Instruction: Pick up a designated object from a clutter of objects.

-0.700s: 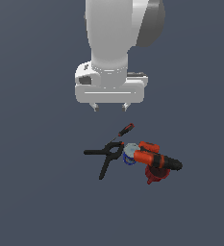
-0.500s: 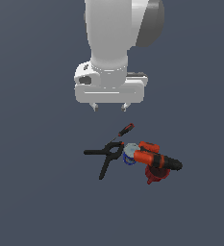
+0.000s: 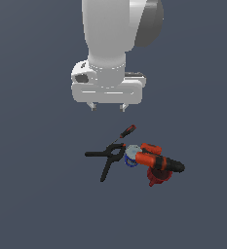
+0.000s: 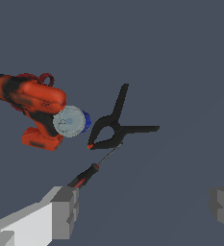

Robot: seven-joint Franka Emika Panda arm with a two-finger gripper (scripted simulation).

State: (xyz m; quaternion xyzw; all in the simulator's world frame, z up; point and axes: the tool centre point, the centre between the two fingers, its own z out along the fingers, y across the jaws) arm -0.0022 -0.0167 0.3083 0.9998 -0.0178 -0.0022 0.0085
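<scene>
The big glossy white arm (image 3: pixel 112 44) fills the upper middle of the exterior view, all smooth rounded shells with a grey cap on one shoulder, ending in a flat boxy hand. The gripper (image 3: pixel 108 107) hangs in the air well above the pile, its two stubby grey fingertips spread wide apart with nothing between them. In the wrist view the fingers (image 4: pixel 65 211) show as blocky, matte grey pads at either edge, again clearly apart.

Everything sits on a plain dark slate floor (image 3: pixel 37 204), flat and featureless.

The clutter's biggest piece is the orange-black power drill (image 3: pixel 159 164), chunky and lying on its side, with a dark nose pointing to the exterior view's right. A bit of red mug (image 4: pixel 46 78) peeks out behind it in the wrist view, just a thin curved handle loop.

Next is the black spring clamp (image 3: pixel 107 158), a skinny matte thing with long splayed handles, lying on the exterior view's left of the pile.

The blue can (image 3: pixel 131 154) is wedged between the clamp's jaws and the drill, touching the drill's body. It's a short cylinder, and its round silvery-grey lid (image 4: pixel 69 121) faces the wrist camera, with a sliver of blue wall showing at the side.

Smallest is the red-handled screwdriver (image 3: pixel 126 132), thin shaft, lying nearest the gripper, tip toward the clamp.
</scene>
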